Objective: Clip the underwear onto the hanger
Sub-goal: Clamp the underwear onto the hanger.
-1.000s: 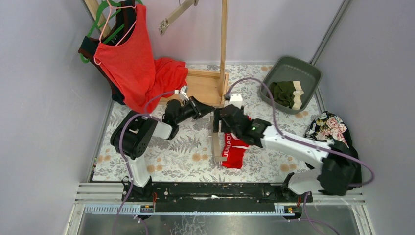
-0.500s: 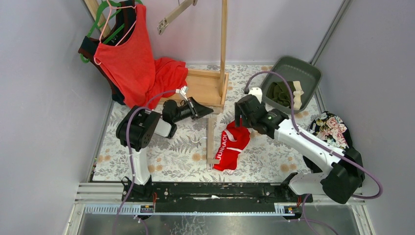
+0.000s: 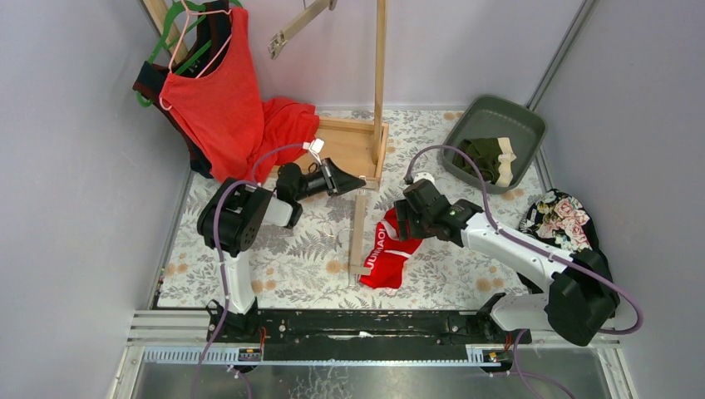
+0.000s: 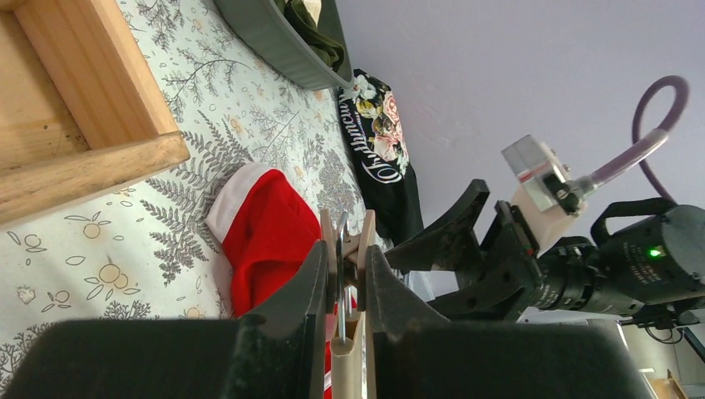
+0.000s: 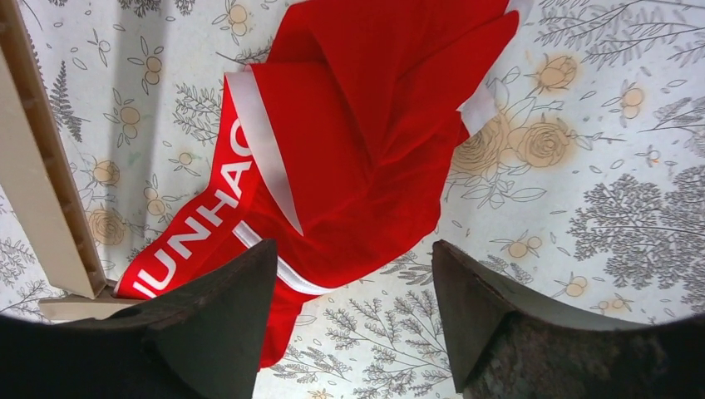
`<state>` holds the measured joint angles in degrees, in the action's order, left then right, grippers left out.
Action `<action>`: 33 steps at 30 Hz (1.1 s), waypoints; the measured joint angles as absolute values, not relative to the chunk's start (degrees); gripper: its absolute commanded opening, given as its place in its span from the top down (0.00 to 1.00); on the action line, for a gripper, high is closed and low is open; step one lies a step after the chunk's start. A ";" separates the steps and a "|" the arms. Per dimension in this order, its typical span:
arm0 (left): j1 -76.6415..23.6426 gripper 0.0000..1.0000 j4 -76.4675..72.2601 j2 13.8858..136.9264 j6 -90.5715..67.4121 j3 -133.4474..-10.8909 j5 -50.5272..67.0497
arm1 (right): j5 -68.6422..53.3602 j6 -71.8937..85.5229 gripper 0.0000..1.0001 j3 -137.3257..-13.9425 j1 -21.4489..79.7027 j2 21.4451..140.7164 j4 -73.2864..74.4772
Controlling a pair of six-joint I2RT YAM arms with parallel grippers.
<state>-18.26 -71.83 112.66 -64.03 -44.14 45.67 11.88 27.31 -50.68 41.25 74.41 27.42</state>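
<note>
Left gripper (image 4: 345, 258): jaws closed on the far end of one flat wooden hanger (image 3: 358, 233). Right gripper (image 5: 353, 320): jaws wide apart, holding nothing, above the red briefs (image 5: 349, 125). These are crumpled and smooth, mid-table, the lettered waistband meeting the hanger's near end. Briefs count: two. The olive briefs (image 3: 485, 156) lie in the grey tray (image 3: 499, 112), far right.

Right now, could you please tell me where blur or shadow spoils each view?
Top external: even light, the red briefs sharp. Left wrist: the left claw is dark and blurred up close, the hanger clearer. Right wrist: the lettering is crisp, the right claw dark and soft-edged.
</note>
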 measured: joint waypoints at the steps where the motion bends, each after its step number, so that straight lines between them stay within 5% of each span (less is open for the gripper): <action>1: -18.26 1.00 -71.81 112.66 -64.03 -44.27 45.89 | 11.42 27.27 0.23 -49.98 41.25 74.30 26.89; 24: -18.22 1.00 -72.47 113.51 -64.36 -44.29 46.33 | 7.73 56.77 0.33 -43.59 39.59 67.35 20.32; 33: -18.22 1.00 -72.60 113.51 -64.53 -43.94 46.30 | 14.74 39.16 0.26 -50.28 39.35 68.95 24.25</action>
